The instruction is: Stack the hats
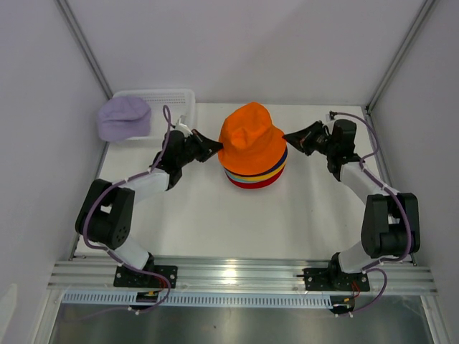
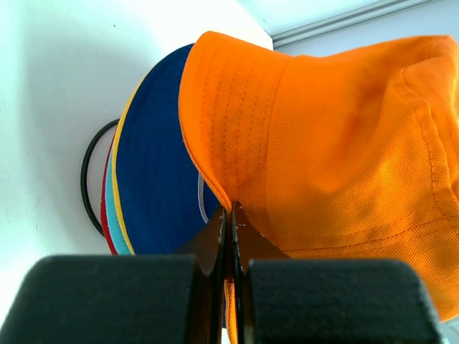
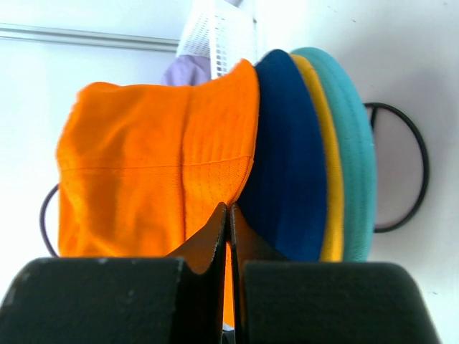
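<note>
1. Left gripper (image 2: 231, 213): fingers pinched together on the brim of the orange hat (image 1: 251, 136).
2. Right gripper (image 3: 228, 212): likewise clamped on the opposite brim.
3. The orange hat tops the stack; below it are the navy hat (image 2: 158, 158), yellow hat (image 3: 330, 179), teal hat (image 3: 355, 158) and red hat (image 1: 254, 184).
4. A wire frame (image 2: 83, 179) shows under the stack.
5. The lavender hat (image 1: 123, 118) lies well left of the stack, against the basket (image 1: 172, 97).

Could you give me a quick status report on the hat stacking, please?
Left gripper, right gripper: both shut on brim of orange hat, atop the stack. Lavender hat unstacked, at white basket, far left. Nothing in the way.
</note>
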`<state>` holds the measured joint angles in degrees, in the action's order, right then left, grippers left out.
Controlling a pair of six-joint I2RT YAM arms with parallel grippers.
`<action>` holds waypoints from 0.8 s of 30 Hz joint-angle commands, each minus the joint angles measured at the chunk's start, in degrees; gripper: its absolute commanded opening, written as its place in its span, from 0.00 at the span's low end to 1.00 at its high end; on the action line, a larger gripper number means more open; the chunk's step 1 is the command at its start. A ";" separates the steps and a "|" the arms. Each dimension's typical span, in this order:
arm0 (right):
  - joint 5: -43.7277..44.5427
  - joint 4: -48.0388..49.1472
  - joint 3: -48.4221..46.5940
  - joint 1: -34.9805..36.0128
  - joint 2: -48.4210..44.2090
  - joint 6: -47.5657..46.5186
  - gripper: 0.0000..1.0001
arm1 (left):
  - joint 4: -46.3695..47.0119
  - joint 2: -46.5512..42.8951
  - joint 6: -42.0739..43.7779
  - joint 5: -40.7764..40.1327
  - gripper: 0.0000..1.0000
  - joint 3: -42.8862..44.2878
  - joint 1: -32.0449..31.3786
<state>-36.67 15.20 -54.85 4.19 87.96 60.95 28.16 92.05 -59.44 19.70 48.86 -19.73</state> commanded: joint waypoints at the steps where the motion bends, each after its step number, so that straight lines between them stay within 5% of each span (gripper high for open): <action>1: -0.07 5.19 -0.26 0.03 -2.71 3.12 0.00 | -0.30 -2.84 0.82 1.57 0.01 1.67 -0.93; 24: 2.74 -0.96 6.42 -0.05 1.69 -4.26 0.00 | 4.17 5.33 4.33 1.12 0.01 -5.17 -1.45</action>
<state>-35.99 17.02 -49.84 4.36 88.71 60.64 33.85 96.51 -59.31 19.59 46.81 -20.27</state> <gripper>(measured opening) 0.009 0.012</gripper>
